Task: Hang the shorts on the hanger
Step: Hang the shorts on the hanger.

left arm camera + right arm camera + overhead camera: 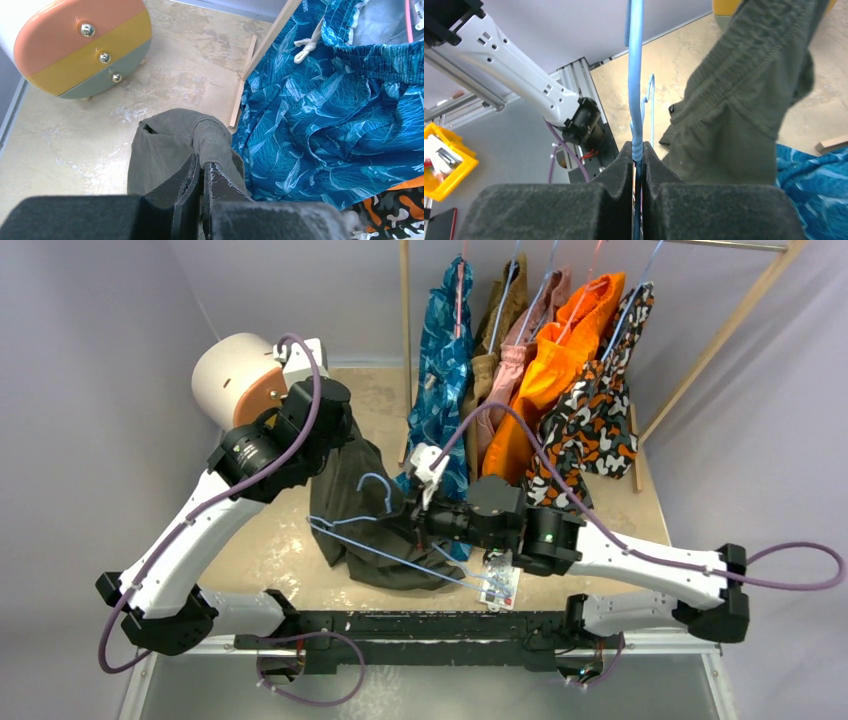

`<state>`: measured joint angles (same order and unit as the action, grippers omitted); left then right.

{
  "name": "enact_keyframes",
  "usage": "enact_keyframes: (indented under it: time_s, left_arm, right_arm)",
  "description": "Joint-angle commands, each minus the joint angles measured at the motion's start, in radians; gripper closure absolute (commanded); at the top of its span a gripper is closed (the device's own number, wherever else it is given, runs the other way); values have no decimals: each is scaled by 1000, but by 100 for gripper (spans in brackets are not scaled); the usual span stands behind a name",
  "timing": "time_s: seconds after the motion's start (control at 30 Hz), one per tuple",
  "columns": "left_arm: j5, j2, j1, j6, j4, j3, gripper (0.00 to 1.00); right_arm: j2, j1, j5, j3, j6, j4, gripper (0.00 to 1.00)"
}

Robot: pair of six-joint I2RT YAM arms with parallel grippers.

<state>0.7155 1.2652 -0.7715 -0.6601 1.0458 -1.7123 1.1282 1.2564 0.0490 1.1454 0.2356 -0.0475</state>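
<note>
The shorts (355, 520) hang lifted over the table (265, 545), a fold of them pinched tight in my left gripper (202, 167). My right gripper (638, 150) clamps the hanger (636, 75). Only the overhead view shows its wire crossing the fabric.

This looks like a robotics lab staged as a small laundry corner. Plain grey partition walls (90, 360) box in a beige table (270, 550) carrying a wooden clothes rack (405, 340). A bare metal rail frame (574, 80) and a yellow parts bin (444, 160) sit beside it.
</note>
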Motion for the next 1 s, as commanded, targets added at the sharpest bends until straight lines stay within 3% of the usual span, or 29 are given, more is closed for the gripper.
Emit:
enact_keyframes:
  time_s: [0.0, 0.23, 0.53, 0.7, 0.97]
  left_arm:
    - [35, -2, 6, 16, -93, 2, 100]
    - [65, -35, 6, 26, -87, 17, 100]
    - [86, -54, 6, 48, -41, -56, 100]
    - [67, -56, 7, 49, -44, -81, 100]
    - [-25, -34, 7, 13, -84, 95, 100]
  right_arm:
    - [80, 31, 138, 6, 46, 194, 100]
    - [67, 32, 496, -6, 195, 39, 100]
    - [-315, 31, 876, 33, 293, -398, 100]
    - [-396, 31, 874, 20, 363, -508, 100]
    - [-410, 31, 770, -77, 308, -418, 100]
